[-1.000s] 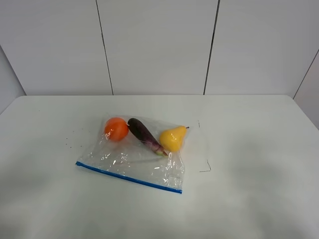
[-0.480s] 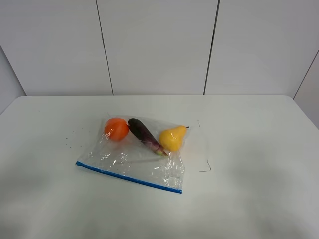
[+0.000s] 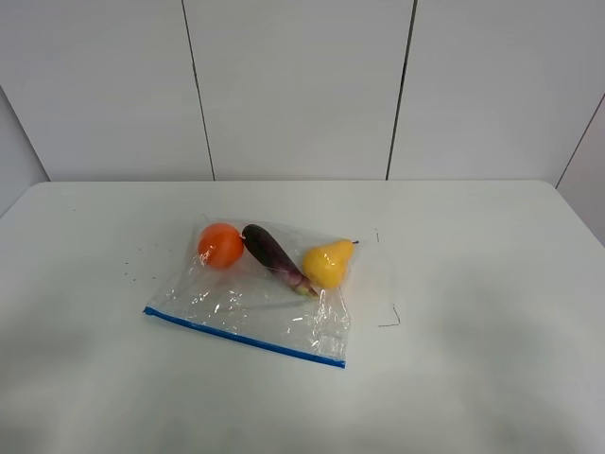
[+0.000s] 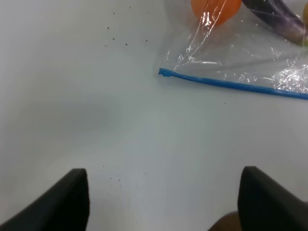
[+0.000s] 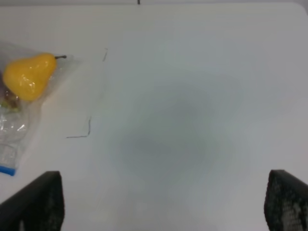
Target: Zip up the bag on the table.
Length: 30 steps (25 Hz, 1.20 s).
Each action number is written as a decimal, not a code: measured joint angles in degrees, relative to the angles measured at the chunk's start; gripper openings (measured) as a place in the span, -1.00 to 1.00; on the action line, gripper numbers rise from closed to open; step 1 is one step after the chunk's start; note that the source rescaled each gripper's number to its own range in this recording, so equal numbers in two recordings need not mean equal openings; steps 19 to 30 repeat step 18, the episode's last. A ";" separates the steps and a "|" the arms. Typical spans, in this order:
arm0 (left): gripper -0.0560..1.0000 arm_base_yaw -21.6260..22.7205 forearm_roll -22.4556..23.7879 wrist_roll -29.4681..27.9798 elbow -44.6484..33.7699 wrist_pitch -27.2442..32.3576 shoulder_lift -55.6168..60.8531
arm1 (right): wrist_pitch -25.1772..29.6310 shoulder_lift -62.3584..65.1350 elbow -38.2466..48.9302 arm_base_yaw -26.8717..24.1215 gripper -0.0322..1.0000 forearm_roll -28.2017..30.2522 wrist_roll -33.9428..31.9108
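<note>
The clear plastic bag (image 3: 255,303) lies flat on the white table (image 3: 492,284), its blue zip strip (image 3: 241,336) along the near edge. Inside are an orange (image 3: 220,245), a purple eggplant (image 3: 274,255) and a yellow pear (image 3: 326,264). No gripper shows in the exterior view. The left gripper (image 4: 163,202) is open, its dark fingers (image 4: 62,202) wide apart over bare table, short of the strip's left end (image 4: 163,72). The right gripper (image 5: 163,207) is open over bare table, to the right of the pear (image 5: 29,74) and the bag (image 5: 12,130).
Small dark specks (image 3: 132,270) mark the table left of the bag. Thin dark pencil-like marks (image 3: 392,317) lie to the bag's right. A white panelled wall (image 3: 302,85) rises behind the far table edge.
</note>
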State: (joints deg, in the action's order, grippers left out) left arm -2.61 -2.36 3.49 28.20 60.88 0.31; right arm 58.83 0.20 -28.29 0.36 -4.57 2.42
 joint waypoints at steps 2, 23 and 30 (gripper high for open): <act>0.84 0.00 0.00 0.00 0.00 0.00 0.00 | 0.00 0.00 0.00 -0.09 1.00 -0.02 0.00; 0.84 0.00 0.00 0.00 0.00 0.00 0.00 | 0.00 0.00 0.00 -0.09 1.00 -0.02 0.00; 0.84 0.00 0.00 0.00 0.00 0.00 0.00 | 0.00 0.00 0.00 -0.09 1.00 -0.02 0.00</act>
